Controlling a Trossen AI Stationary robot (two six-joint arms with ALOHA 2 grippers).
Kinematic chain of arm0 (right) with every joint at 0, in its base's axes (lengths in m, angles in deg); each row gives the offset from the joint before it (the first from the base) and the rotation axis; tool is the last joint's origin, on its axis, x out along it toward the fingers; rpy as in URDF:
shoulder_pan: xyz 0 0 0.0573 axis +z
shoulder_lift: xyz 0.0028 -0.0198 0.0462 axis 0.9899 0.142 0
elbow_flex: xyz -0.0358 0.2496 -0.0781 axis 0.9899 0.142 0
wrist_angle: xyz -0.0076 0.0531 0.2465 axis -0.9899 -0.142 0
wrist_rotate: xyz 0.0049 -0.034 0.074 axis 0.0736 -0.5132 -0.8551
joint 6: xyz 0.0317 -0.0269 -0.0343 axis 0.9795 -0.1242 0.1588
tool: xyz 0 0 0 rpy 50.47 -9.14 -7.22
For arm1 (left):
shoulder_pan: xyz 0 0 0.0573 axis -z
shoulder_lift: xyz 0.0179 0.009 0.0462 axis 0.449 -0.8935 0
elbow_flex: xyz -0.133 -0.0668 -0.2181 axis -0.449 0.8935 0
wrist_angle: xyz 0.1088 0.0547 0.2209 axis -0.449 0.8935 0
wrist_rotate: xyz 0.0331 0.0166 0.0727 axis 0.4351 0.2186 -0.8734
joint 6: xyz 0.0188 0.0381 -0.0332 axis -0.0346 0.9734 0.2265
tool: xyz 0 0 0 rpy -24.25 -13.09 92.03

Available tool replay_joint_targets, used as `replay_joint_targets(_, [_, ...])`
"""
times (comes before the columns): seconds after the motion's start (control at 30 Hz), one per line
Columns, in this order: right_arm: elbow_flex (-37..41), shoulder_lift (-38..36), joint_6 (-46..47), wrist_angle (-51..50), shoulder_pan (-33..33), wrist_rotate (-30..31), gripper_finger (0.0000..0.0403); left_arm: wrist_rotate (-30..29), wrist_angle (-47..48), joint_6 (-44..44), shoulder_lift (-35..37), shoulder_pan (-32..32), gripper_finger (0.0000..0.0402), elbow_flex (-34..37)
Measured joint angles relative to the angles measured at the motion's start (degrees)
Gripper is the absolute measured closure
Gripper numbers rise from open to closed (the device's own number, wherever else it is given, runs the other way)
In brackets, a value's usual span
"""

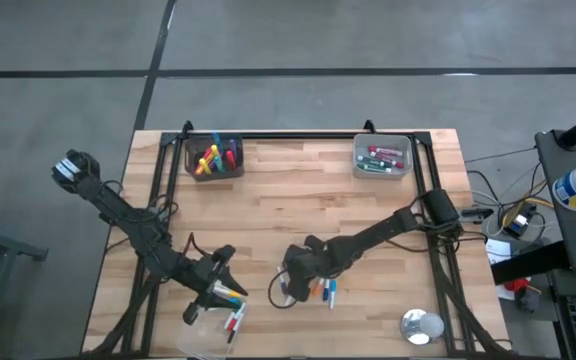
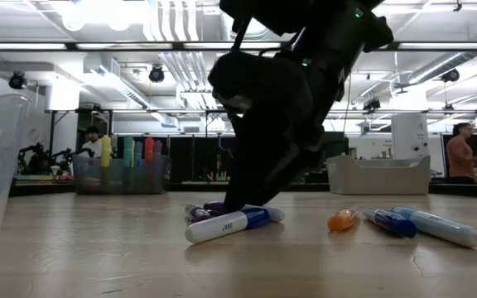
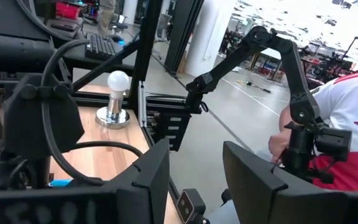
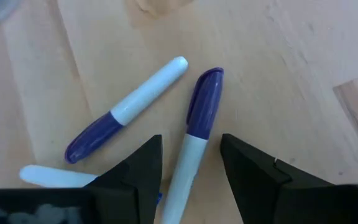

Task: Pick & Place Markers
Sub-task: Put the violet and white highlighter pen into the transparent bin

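Several markers lie on the wooden table near its front middle (image 1: 318,291). My right gripper (image 4: 191,140) points steeply down over them, open. Its two fingers stand on either side of the white barrel of a purple-capped marker (image 4: 199,112), without touching it as far as I can see. Another purple-capped marker (image 4: 126,112) lies flat beside it. In the low view the right gripper (image 2: 238,199) reaches down to these markers (image 2: 226,223). My left gripper (image 1: 223,287) waits level at the front left beside a clear cup (image 1: 211,322), open (image 3: 194,149) with nothing between its fingers.
Two bins holding markers stand at the far edge, one left (image 1: 214,158) and one right (image 1: 382,158). An orange marker (image 2: 342,219) and blue ones (image 2: 425,225) lie to the side of the right gripper. A bulb on a round base (image 1: 421,325) stands front right.
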Motion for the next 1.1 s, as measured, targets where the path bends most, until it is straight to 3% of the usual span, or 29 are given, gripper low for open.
replay_joint_targets(0.27, [-0.53,1.64,-2.64,-2.84,0.09,2.24,0.0322,-0.04,0.18,0.65,0.0,-0.1,0.0259,0.0])
replay_joint_targets(0.43, [-0.65,0.54,-7.53,-4.95,0.11,4.26,0.0378,-4.0,0.23,1.6,0.0,-0.14,0.0259,0.0])
replay_joint_targets(0.67, [-1.45,-2.85,-13.03,-12.27,-0.33,10.51,0.0369,-11.47,3.02,3.92,0.0,-0.33,0.0259,-0.02])
replay_joint_targets(0.87, [-2.11,-9.5,-16.69,-6.62,0.85,13.03,0.037,-18.88,9.01,3.28,-0.02,-0.42,0.0259,-0.02])
replay_joint_targets(1.1, [-2.14,-13.54,-23.28,5.58,2.96,14.22,0.037,-22.23,10.12,3.24,-0.13,-1.2,0.0259,-0.02])
